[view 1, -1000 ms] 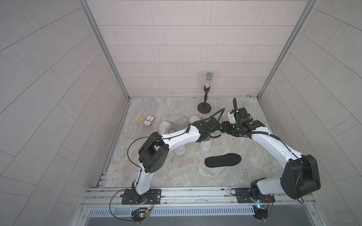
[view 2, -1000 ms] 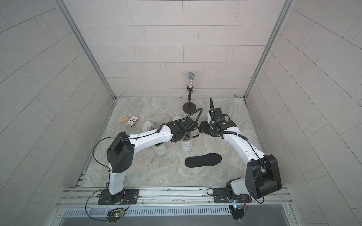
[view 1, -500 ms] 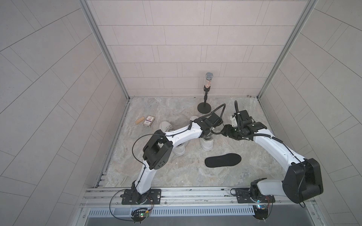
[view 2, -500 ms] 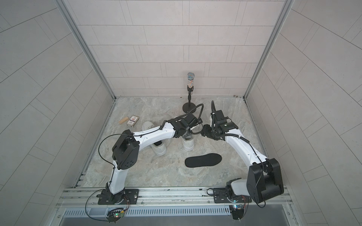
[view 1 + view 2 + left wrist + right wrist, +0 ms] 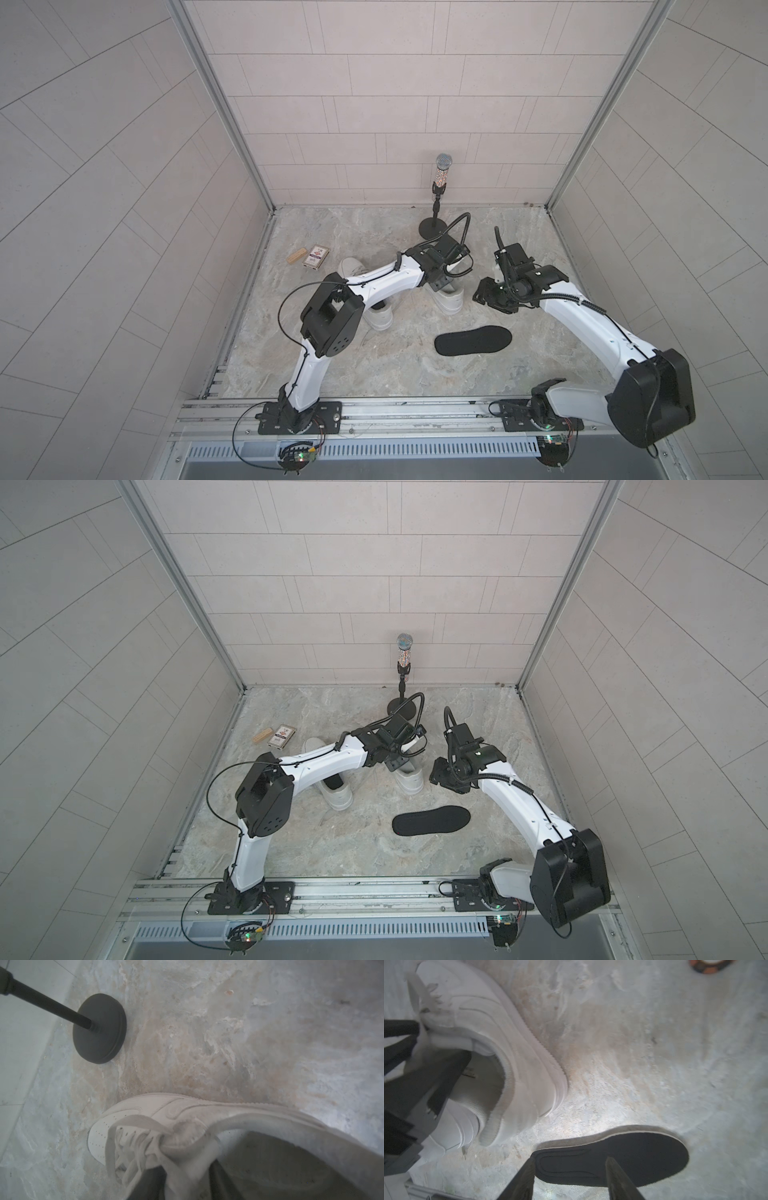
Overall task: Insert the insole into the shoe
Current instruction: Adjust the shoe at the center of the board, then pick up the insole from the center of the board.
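Note:
A white shoe (image 5: 448, 298) (image 5: 410, 782) stands mid-floor, its opening facing up. My left gripper (image 5: 182, 1167) is shut on the shoe's tongue (image 5: 187, 1147), which fills the gap between the two dark fingers; from above it shows as the left gripper (image 5: 440, 284). The black insole (image 5: 473, 340) (image 5: 431, 820) lies flat on the floor in front of the shoe. My right gripper (image 5: 570, 1158) (image 5: 488, 295) hangs open just right of the shoe. It is above the insole's heel end (image 5: 571, 1167), with nothing between its fingers.
A second white shoe (image 5: 376, 318) lies partly under my left arm. A microphone on a round black stand (image 5: 434, 227) is behind the shoe. A card box (image 5: 316, 257) and a wooden block (image 5: 296, 255) lie at the far left.
My left gripper has closed onto the shoe's tongue. My right gripper has drawn away from the shoe, down and toward the front over the insole, its jaws a little narrower.

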Robot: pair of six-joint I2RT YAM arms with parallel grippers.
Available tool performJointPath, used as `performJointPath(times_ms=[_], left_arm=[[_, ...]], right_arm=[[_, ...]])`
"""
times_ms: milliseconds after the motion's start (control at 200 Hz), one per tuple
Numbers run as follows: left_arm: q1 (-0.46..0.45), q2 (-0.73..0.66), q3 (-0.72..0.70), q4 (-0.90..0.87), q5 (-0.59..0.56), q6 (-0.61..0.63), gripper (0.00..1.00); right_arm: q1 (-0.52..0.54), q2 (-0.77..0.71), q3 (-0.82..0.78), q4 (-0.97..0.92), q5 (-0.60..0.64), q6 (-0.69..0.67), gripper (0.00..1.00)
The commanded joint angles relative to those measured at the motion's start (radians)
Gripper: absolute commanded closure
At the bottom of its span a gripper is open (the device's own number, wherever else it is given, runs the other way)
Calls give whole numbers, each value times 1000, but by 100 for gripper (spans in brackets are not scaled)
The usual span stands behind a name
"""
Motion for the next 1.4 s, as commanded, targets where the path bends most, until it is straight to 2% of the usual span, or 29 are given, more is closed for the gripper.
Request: performJointPath(times_ms=[0, 130, 295, 425, 590, 811, 956, 1141, 1241, 1396], left_arm=[[26, -98, -19, -51, 74, -103, 44], [45, -199, -38, -61, 171, -205, 39], [58, -320, -145, 20, 244, -293, 38], [68, -375, -192, 10, 234, -318, 37], [78, -408, -222, -19, 210, -327, 37], [82, -446, -260, -20, 181, -321, 36], [82, -475, -287, -18, 159, -322, 36], [103, -511, -308, -10, 145, -330, 36], [118, -510, -307, -3, 159, -337, 36], [120, -502, -272, -11, 173, -336, 36]], right_arm=[[-14, -54, -57, -143, 92, 166, 47], [-23, -92, -161, -143, 145, 284, 48], [-48, -95, -274, -28, 150, 323, 51], [-39, -90, -323, 23, 71, 410, 53], [17, -150, -394, 50, 79, 633, 51], [123, -26, -382, 131, 109, 739, 51], [143, 26, -383, 128, 138, 747, 61], [143, 31, -362, 48, 221, 715, 86], [142, 37, -335, 47, 251, 651, 99], [141, 8, -235, 29, 336, 446, 100]])
